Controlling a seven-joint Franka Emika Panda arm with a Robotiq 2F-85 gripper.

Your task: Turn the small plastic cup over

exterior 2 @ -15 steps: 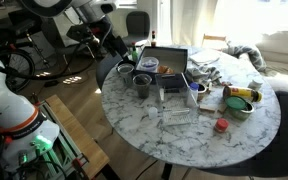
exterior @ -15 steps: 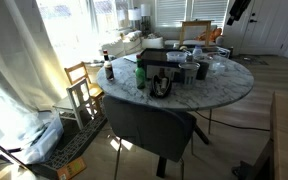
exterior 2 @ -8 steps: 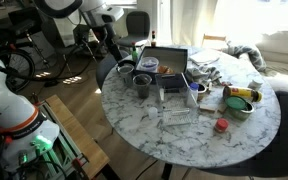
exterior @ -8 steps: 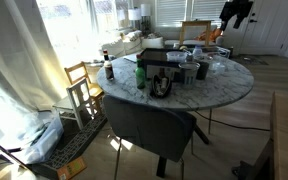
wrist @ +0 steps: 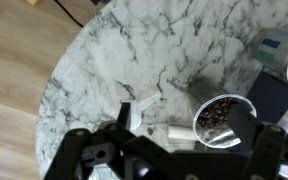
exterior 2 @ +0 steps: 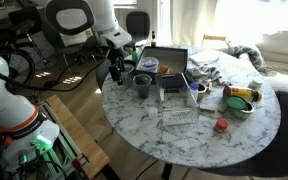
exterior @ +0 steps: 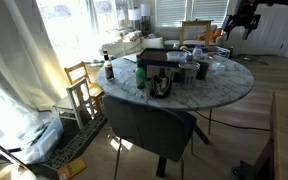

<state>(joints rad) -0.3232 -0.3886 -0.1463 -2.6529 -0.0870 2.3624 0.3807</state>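
A small clear plastic cup (wrist: pixel 224 118) stands upright on the marble table (wrist: pixel 114 50) near its edge, and its inside looks dark and speckled. My gripper (wrist: pixel 184 125) is open above the table. The cup lies between the fingers, close to the right finger (wrist: pixel 250 128). In an exterior view the gripper (exterior 2: pixel 115 72) hangs at the table's near-left rim well above the cup (exterior 2: pixel 124 68). In an exterior view the arm (exterior: pixel 240 14) shows at the far side of the table; the cup is too small to tell there.
A white scrap (wrist: pixel 147 102) and a white stub (wrist: pixel 149 133) lie by the cup. A dark cup (exterior 2: pixel 142 85), a black box (exterior 2: pixel 170 60), a clear container (exterior 2: pixel 179 106), a bowl (exterior 2: pixel 240 100) and a red lid (exterior 2: pixel 221 126) stand on the table. A chair (exterior: pixel 154 125) stands at the rim.
The arm has swung down and towards the table's rim, and the gripper now hangs well above the cups. The things on the table have not moved.
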